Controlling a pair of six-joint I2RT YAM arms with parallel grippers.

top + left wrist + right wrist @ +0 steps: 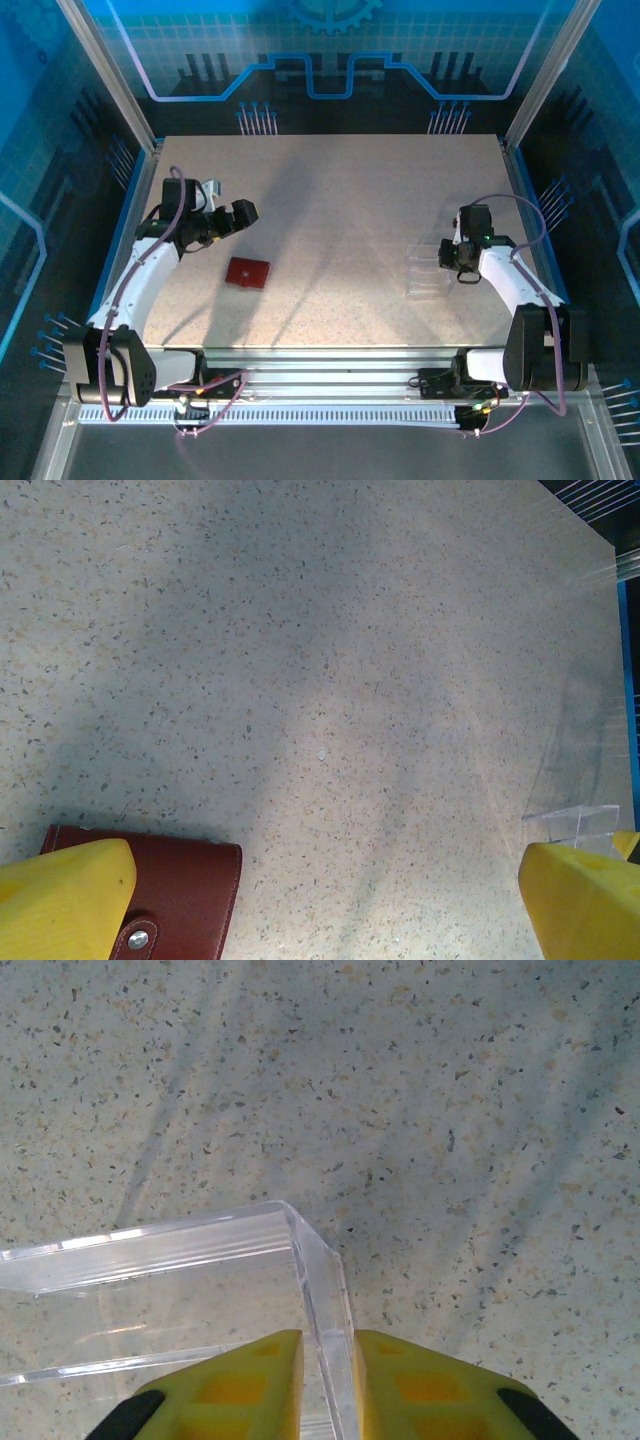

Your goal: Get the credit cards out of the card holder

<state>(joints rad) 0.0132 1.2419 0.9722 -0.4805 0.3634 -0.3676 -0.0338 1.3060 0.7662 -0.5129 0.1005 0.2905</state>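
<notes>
The card holder lies closed on the table, the left gripper spread wide just beyond it. Well to its right, the right gripper straddles a clear tray's wall. With nothing pinning it, the holder could skid when prised open.

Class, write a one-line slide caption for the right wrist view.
Right tool straddling a wall of a clear acrylic tray on the speckled tabletop.

the speckled beige table under me carries two things: the red holder, lying flat and shut on my left half, and a clear tray near my right edge, well apart from it.
</notes>
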